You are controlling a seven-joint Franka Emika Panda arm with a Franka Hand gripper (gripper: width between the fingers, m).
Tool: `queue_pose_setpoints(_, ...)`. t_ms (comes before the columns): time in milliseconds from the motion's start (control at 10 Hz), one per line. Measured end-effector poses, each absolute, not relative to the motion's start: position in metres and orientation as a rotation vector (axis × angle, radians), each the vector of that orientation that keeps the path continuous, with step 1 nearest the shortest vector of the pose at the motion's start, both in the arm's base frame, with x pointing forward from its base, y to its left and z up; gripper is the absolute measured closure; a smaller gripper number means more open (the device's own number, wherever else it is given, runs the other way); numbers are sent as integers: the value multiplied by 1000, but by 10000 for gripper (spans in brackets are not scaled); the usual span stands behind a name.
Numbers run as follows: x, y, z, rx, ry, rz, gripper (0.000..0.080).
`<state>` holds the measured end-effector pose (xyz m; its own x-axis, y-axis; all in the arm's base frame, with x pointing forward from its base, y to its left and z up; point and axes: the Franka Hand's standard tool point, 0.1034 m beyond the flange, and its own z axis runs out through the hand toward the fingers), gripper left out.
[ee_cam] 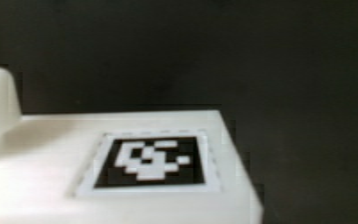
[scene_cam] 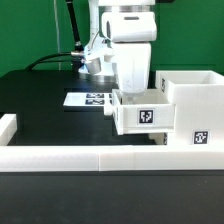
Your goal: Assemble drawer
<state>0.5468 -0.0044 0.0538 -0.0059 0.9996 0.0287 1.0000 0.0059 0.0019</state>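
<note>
The black counter point(scene_cam: 50, 105) is bordered along its near edge by a low white wall point(scene_cam: 100, 160), with a short white block point(scene_cam: 8, 128) standing at the near corner on the exterior view's left. Most of the counter on that side lies bare and dark, giving open room from the wall back toward the far edge. The marker board point(scene_cam: 88, 99) lies flat near the middle, toward the far edge.

The drawer parts crowd the other side. The large casing point(scene_cam: 195, 105) sits at the exterior view's right, close against the near wall, its hollow open upward. A smaller tray box point(scene_cam: 143, 110) sticks out of the casing, tag facing the camera.

The arm's hand point(scene_cam: 133, 85) hangs directly over the tray box, its fingers hidden behind the tray's rim; whether it grips the tray or stands open cannot be told. In the wrist view a white tagged surface point(ee_cam: 149, 160) fills the lower left of the frame, blurred, with dark counter beyond it.
</note>
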Motion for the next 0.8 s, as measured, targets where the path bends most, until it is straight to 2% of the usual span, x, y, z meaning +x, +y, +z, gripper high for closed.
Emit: queue_pose_setpoints(800,549,8,53,-2178,-2222,8,757)
